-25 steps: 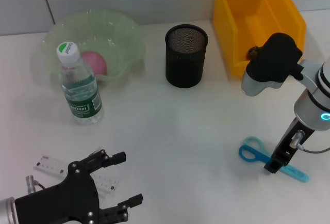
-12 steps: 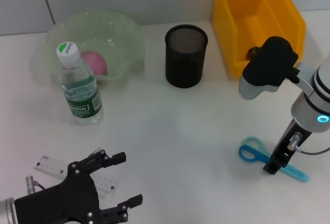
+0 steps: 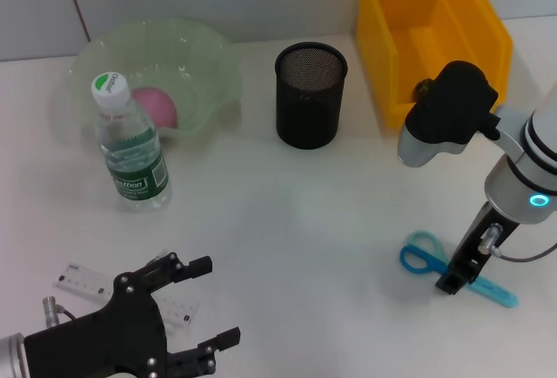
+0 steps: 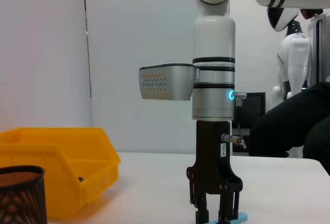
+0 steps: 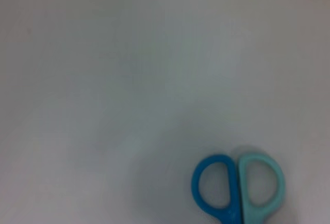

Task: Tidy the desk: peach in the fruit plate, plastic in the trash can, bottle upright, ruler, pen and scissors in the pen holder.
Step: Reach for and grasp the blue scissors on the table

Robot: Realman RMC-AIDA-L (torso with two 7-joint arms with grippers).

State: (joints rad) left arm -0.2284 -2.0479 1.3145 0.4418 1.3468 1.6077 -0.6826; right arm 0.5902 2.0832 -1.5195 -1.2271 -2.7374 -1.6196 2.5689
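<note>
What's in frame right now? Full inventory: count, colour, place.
Table: 1, white, carries everything.
Fruit plate: 1, clear green, far left.
Peach: 1, pink, inside the fruit plate.
Bottle: 1, clear, green label, white-green cap, upright in front of the plate.
Pen holder: 1, black mesh, far centre.
Bin: 1, yellow, far right.
Scissors: 1, blue and teal handles, lying flat, near right.
Ruler: 1, white, near left, partly under the left gripper.
Left gripper: black, open, near left over the ruler.
Right gripper: black, pointing down at the scissors.
</note>
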